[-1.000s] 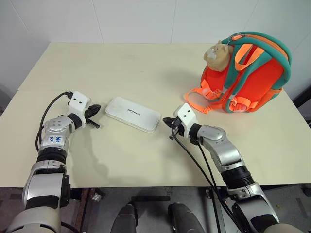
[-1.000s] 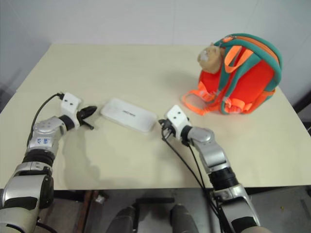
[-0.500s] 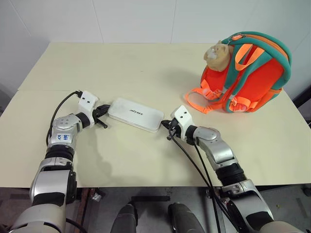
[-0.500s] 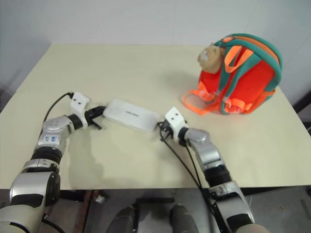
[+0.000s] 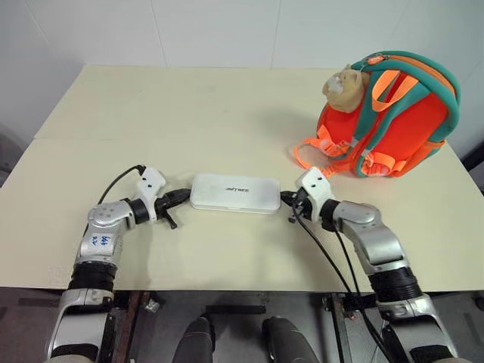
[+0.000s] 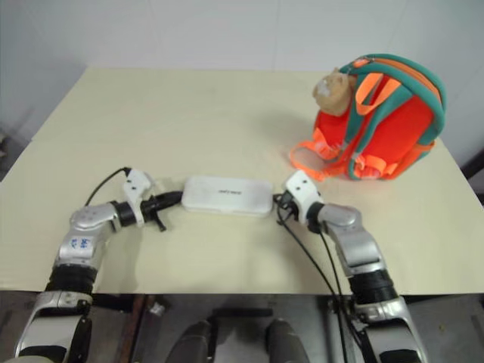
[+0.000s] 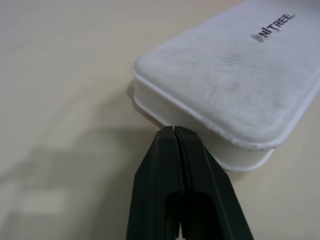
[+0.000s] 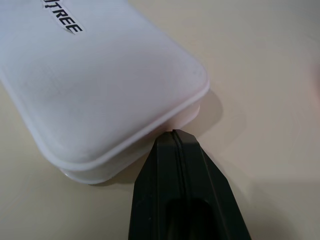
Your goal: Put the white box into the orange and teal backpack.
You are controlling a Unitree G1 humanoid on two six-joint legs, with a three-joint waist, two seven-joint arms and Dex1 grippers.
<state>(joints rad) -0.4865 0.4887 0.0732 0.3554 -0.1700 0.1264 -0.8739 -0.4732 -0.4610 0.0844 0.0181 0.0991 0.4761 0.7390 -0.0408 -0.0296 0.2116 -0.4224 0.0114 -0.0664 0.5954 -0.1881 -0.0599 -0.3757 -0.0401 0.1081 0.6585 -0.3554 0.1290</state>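
The white box [image 5: 235,193] lies flat near the table's front, its dark lettering up. My left gripper [image 5: 184,197] is shut, its tip against the box's left end [image 7: 200,110]. My right gripper [image 5: 286,198] is shut too, its tip pressed at the box's right end [image 8: 100,90]. The box sits squeezed between the two closed tips. The orange and teal backpack [image 5: 393,117] stands upright at the back right, a tan plush toy [image 5: 342,83] on its top left, well away from both grippers.
The cream table [image 5: 189,106] stretches wide behind the box. The backpack's orange straps [image 5: 318,155] trail onto the table toward the box. Black cables run from both wrists. The table's front edge [image 5: 227,286] lies beneath my forearms.
Both shut grippers closed in on the box's ends, the left one sweeping right. The box turned from slanted to square with the table's edge and slid right.
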